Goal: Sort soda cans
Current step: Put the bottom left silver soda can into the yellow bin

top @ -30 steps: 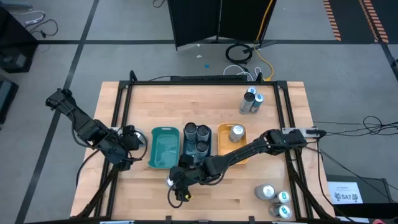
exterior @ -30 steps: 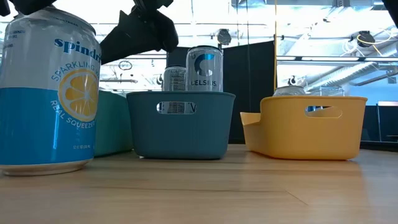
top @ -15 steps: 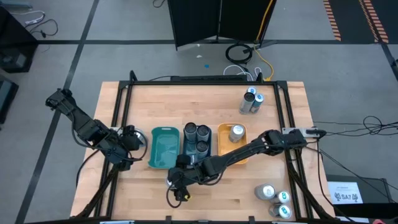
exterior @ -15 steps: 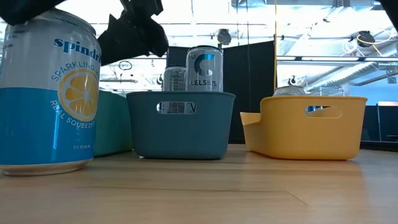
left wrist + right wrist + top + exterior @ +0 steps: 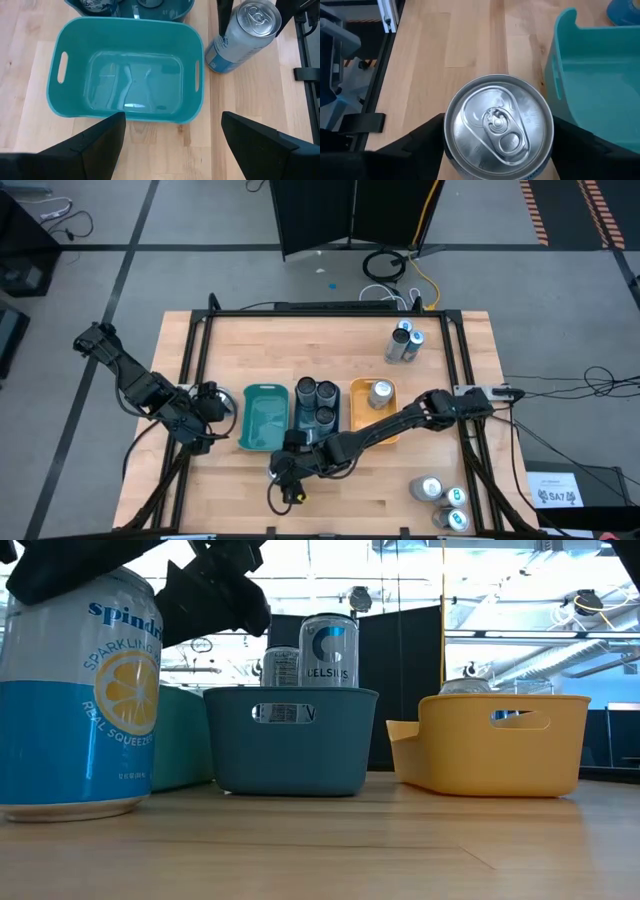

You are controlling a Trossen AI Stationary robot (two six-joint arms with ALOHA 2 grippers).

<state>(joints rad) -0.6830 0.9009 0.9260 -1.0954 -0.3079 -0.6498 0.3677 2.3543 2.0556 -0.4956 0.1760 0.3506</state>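
Note:
A blue-and-white soda can (image 5: 498, 122) with a lemon on it stands upright on the table near its near edge (image 5: 80, 690), just in front of the teal tray (image 5: 263, 418). My right gripper (image 5: 498, 150) reaches over it from the right (image 5: 288, 468), shut on it. My left gripper (image 5: 172, 145) hovers open above the table left of the teal tray (image 5: 125, 70), touching nothing. The dark blue tray (image 5: 315, 405) holds three dark-topped cans. The orange tray (image 5: 372, 415) holds one silver can (image 5: 381, 393). My right gripper has the can between its two fingers (image 5: 420, 142), one on each opposite side of the wall just below the top rim (image 5: 446, 137). The fingers come slanting down from the table's right and far side. The can stands upright with its base on the table.
Three cans (image 5: 405, 342) stand at the far right of the table, and three more (image 5: 442, 498) at the near right corner. The three trays stand side by side in the middle. A can stands to the left, by the teal tray, and bare wood lies along the far side.
In the low view a dark finger of my right gripper has come in against the can's upper left side. The can has stayed where it was.

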